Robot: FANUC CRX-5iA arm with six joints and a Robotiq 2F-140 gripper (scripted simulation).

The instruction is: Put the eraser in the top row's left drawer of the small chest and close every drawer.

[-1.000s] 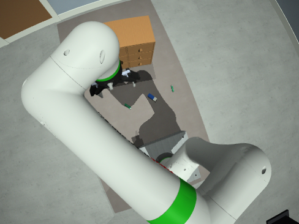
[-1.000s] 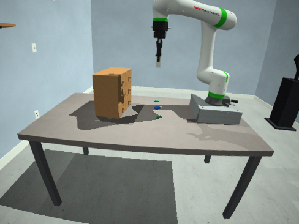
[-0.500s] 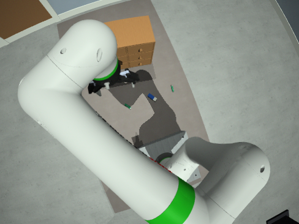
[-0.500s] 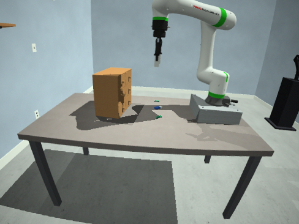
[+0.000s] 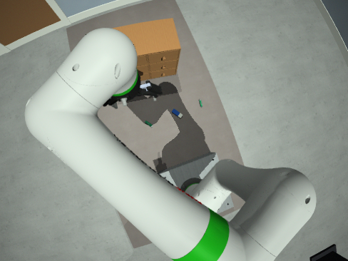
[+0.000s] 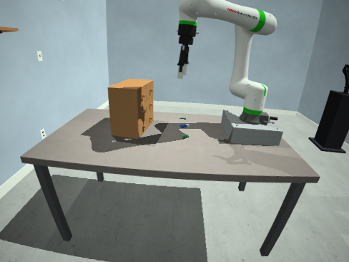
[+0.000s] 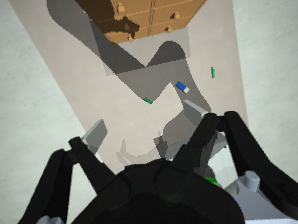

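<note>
The eraser [image 5: 177, 113] [image 6: 184, 125] [image 7: 182, 87] is a small blue block with a white end. It lies flat on the table [image 6: 107, 157] in front of the chest. The small wooden chest [image 5: 153, 36] [image 6: 125, 107] [image 7: 145, 20] stands upright with its drawer fronts flush. My gripper [image 5: 135, 93] [image 6: 181, 73] [image 7: 144, 116] is open and empty. It hangs high above the table, in front of the chest and well above the eraser.
Two small green things lie on the table: one [image 5: 148, 123] [image 6: 184, 137] [image 7: 148, 100] near the eraser, the other [image 5: 200, 103] [image 6: 182, 117] [image 7: 213, 72] farther out. The grey robot base [image 6: 250, 134] [image 5: 192, 167] stands at the table's other end. My arm hides part of the table in the overhead view.
</note>
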